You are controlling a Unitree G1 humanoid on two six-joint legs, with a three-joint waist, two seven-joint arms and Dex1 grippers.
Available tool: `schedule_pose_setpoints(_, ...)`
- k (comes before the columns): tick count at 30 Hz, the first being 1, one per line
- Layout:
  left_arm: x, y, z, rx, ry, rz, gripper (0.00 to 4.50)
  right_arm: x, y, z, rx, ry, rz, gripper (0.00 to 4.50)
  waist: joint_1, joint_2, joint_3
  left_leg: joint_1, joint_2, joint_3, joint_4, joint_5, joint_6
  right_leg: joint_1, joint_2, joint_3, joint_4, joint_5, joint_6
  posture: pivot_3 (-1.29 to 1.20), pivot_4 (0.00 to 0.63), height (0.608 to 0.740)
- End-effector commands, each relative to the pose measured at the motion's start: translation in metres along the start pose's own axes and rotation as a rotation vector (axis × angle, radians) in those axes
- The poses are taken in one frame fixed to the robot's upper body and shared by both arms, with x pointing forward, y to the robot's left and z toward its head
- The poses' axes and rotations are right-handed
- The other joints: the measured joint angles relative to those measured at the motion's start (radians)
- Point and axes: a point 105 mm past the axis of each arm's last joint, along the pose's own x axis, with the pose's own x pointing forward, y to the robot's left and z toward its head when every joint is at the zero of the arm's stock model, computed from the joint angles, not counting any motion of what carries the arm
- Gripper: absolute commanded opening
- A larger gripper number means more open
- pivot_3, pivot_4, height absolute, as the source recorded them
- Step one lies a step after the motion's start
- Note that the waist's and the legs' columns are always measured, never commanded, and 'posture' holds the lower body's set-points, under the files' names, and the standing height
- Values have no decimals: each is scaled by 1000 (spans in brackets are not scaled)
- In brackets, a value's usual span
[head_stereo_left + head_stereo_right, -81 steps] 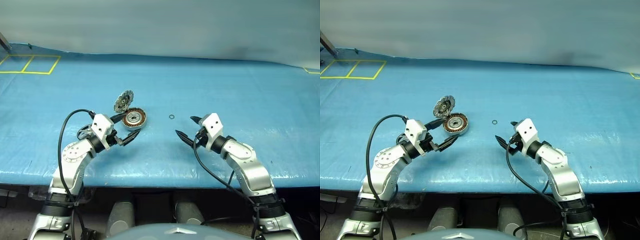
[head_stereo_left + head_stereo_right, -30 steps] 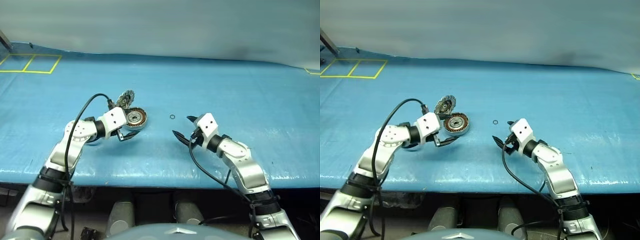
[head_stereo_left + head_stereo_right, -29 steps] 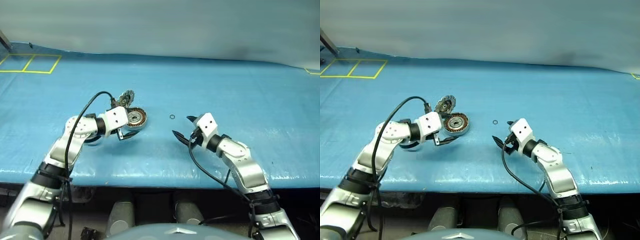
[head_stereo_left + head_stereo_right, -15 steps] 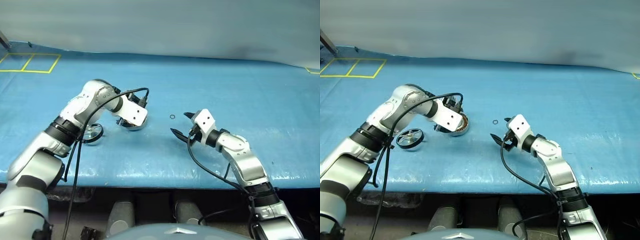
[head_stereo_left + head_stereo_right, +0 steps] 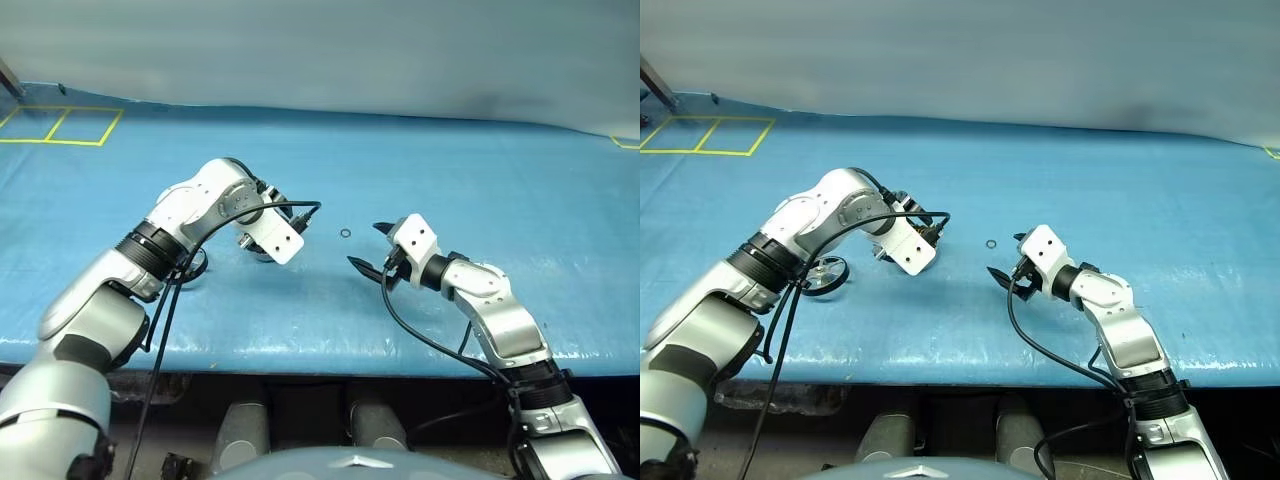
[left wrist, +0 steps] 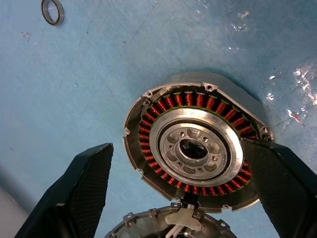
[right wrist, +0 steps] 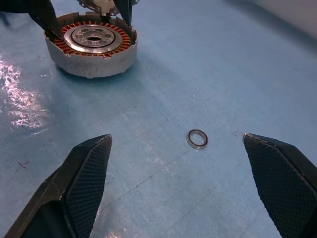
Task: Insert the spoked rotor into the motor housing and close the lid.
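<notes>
The spoked rotor (image 5: 822,276), at 9 o'clock from the motor housing (image 6: 195,151), looks thin, stiff and light, so pinch its rim; both claws are wide open and empty.

From the head views we cannot see the motor housing (image 6: 193,156), since the left arm's wrist (image 5: 272,232) covers it. The spoked rotor (image 5: 823,276) beside that wrist is half hidden behind the arm. The lid (image 6: 171,227) is cut off by the left wrist view's edge.
</notes>
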Motion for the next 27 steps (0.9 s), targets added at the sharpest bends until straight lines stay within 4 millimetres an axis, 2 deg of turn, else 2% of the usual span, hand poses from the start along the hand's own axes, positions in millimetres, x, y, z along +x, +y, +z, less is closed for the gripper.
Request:
schedule_pose_setpoints(1, -7, 8, -1, -15, -2, 37, 4500, -5, -4, 10, -24, -25, -12, 4470, 0, 0, 0, 0, 0, 0, 0, 0, 0, 0, 0, 0, 0, 0, 0, 0, 150, 740)
schedule_pose_setpoints(7, -23, 24, -7, -62, 0, 123, 4500, -3, -2, 10, -17, -26, -8, 4470, 0, 0, 0, -1, 0, 0, 0, 0, 0, -1, 0, 0, 0, 0, 1, 0, 150, 740)
schedule_pose_setpoints(14, -32, 17, -12, -60, 19, 92, 4500, -1, -1, 10, -18, -25, -1, 4470, 1, 0, 0, -2, 0, 0, 1, 0, 0, -1, 0, 0, 0, 1, 1, 0, 150, 740)
schedule_pose_setpoints(19, -32, 3, -11, -42, 24, 14, 4500, 0, -1, 11, -19, -27, 1, 4470, 0, 0, 0, -2, 0, 0, 2, 0, 0, -1, 0, 0, 0, 1, 1, 0, 150, 740)
schedule_pose_setpoints(24, -31, 11, -11, -40, 35, 51, 4500, 1, 0, 10, -19, -26, 7, 4470, 3, 0, 0, -2, 0, -1, 3, 0, 0, -1, 0, 0, 1, 1, 1, 0, 150, 740)
schedule_pose_setpoints(27, -34, 7, -11, -38, 33, 36, 4500, 0, 1, 9, -18, -22, 7, 4470, 4, 0, 0, -3, 0, -1, 5, 0, 0, -1, 0, 0, 1, 1, 2, 0, 150, 740)
